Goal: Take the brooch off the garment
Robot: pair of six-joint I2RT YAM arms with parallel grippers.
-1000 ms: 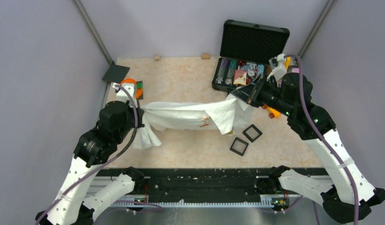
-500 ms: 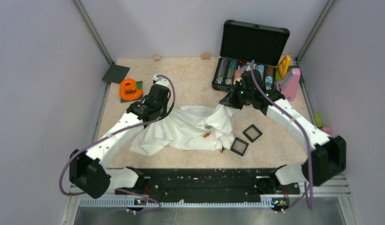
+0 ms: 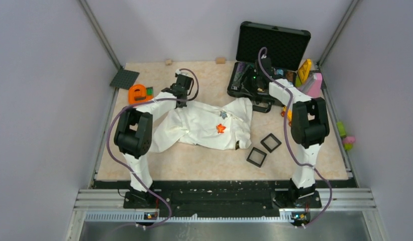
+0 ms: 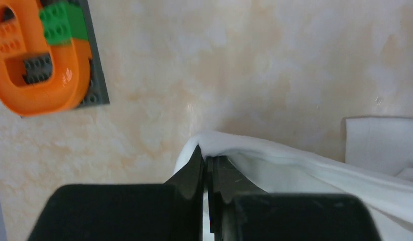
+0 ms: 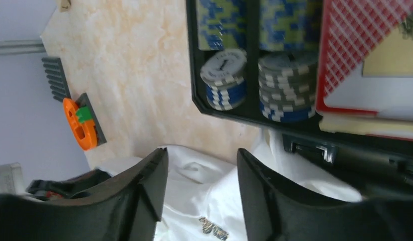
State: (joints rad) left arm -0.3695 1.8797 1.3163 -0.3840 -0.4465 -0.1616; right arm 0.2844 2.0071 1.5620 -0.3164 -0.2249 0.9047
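Right now the garment [image 3: 194, 125] lies spread and rumpled on the table [image 3: 194, 160], roughly mid-table. The brooch [image 3: 220, 128] is pinned on its upper face: a small orange star-ish shape, right of ctr on the cloth. Just above it sits a small grey-blue mark, maybe print, maybe a second pin; too small to tell.

The left gripper [image 4: 207, 159] is clamped on a fold at the garment's far-left edge. The wrist view shows white cloth pinched btwn the two closed fingers [image 4: 189, 173], w/ the fold raised a little off the table. To the left of it, an orange piece [image 3: 139, 94] w/ a green brick [image 4: 64, 22] sits on a grey plate [image 4: 96, 75].

The right gripper [image 5: 202, 168] hangs over the garment's far-right corner, by the front edge of the black case [image 3: 273, 45]. Its jaws stand apart w/ nothing btwn them; cloth shows below the gap, not gripped. Neither gripper touches the brooch.

The case is open, lid up, w/ stacks of poker chips [image 5: 224, 80] and a red-patterned card deck [image 5: 365, 45] in its compartments. Two black square boxes [image 3: 256, 156] lie side by side on the table, near the garment's near-right corner.
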